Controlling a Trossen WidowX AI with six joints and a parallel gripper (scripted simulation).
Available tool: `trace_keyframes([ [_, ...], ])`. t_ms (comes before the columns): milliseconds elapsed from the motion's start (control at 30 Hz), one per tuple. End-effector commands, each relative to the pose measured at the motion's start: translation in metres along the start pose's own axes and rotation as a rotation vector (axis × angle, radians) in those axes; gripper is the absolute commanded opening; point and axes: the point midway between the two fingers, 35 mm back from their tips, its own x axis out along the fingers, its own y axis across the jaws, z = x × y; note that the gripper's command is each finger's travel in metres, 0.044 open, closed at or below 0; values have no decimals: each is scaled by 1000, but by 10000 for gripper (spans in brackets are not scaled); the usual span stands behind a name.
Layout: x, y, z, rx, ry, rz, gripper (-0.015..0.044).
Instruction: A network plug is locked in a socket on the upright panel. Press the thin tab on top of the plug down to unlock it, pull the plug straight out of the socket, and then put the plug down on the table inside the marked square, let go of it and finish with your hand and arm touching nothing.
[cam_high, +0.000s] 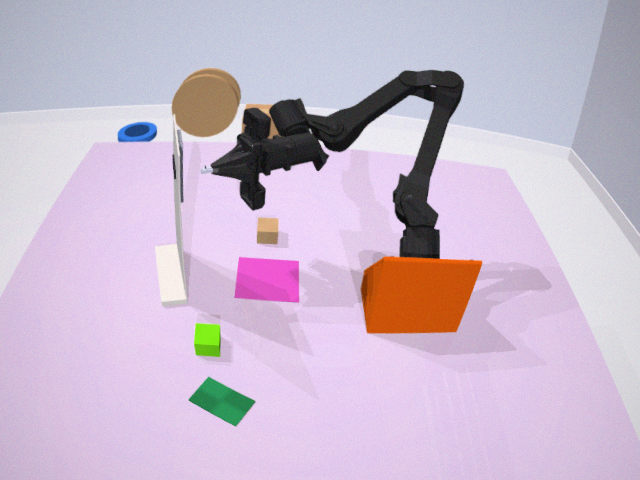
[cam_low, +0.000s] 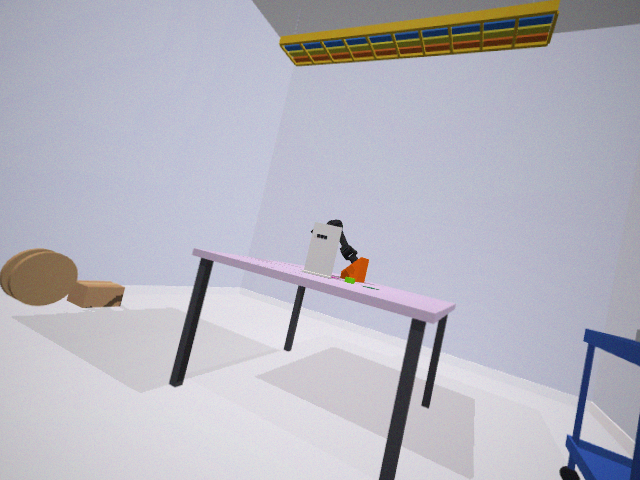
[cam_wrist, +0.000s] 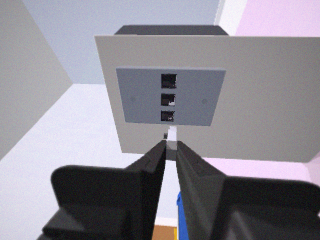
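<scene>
Plug (cam_wrist: 171, 136) between end effector (cam_wrist: 170, 146) fingertips

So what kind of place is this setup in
Probably a bare workshop or test room: a lone table on dark legs stands on a pale floor, a blue cart sits at one side, and a long shelf of coloured bins hangs up high.

On the lilac mat we see a big orange box (cam_high: 416, 295), a small tan cube (cam_high: 267, 230), a lime cube (cam_high: 207, 339) and a flat green card (cam_high: 221, 400). Beyond the table, a blue ring (cam_high: 136, 131) and round tan discs (cam_high: 205, 102) sit on the floor.
</scene>
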Motion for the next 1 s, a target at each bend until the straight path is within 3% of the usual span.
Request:
trace_keyframes([
  [0,-3,0,-1,-4,2,3,0],
  [967,-17,0,-4,-4,3,2,0],
])
